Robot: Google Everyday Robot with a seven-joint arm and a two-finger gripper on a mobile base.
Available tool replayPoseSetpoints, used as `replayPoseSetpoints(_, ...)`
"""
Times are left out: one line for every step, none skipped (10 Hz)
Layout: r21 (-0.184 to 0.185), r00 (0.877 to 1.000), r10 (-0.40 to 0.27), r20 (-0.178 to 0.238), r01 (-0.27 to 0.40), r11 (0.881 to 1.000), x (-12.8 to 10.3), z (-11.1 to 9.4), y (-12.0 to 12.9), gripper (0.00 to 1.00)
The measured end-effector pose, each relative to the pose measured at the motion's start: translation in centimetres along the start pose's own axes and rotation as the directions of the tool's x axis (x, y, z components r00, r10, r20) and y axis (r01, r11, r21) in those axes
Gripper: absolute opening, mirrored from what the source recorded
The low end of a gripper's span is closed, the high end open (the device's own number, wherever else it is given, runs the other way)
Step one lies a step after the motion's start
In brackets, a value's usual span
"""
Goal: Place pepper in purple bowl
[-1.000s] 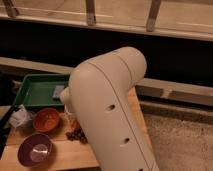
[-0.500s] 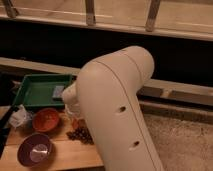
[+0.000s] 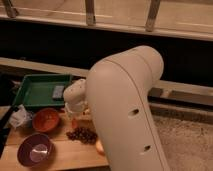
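While the closed gripper (image 3: 79, 115) is hanging low beside the orange bowl (image 3: 46, 120), a reddish sliver, probably the pepper (image 3: 75, 123), is showing right at its tips, grip unconfirmed, and the purple bowl (image 3: 35, 150) is sitting nearby, down-left toward the camera.

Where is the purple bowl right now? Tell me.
Camera view, bottom left: the purple bowl sits on the wooden table, in front of the orange bowl, left of the grapes and the gripper.
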Motion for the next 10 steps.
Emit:
replayPoseSetpoints(-0.006,1.000,-0.010,0.009,0.010,1.000,-0.1,-0.3,0.4,0.00)
replayPoseSetpoints(-0.009,1.000,-0.019,0.020,0.019,1.000,-0.3,-0.8,0.5,0.00)
replayPoseSetpoints(-0.012,0.999,-0.030,0.031,0.030,0.999,-0.4,-1.4,0.7,0.00)
replayPoseSetpoints(-0.011,0.998,-0.045,0.045,0.046,0.999,-0.6,-2.3,1.0,0.00)
replayPoseSetpoints(-0.008,0.996,-0.070,0.058,0.070,0.998,-0.9,-3.3,1.4,0.00)
replayPoseSetpoints(-0.005,0.994,-0.086,0.066,0.086,0.996,-1.1,-4.0,1.7,0.00)
replayPoseSetpoints(-0.002,0.992,-0.104,0.071,0.104,0.995,-1.3,-4.5,2.1,0.00)
replayPoseSetpoints(0.003,0.988,-0.134,0.079,0.134,0.991,-1.6,-5.3,2.7,0.00)
replayPoseSetpoints(0.006,0.983,-0.161,0.084,0.161,0.987,-1.9,-5.9,3.4,0.00)
replayPoseSetpoints(0.006,0.976,-0.198,0.087,0.198,0.980,-2.2,-6.4,4.4,0.00)
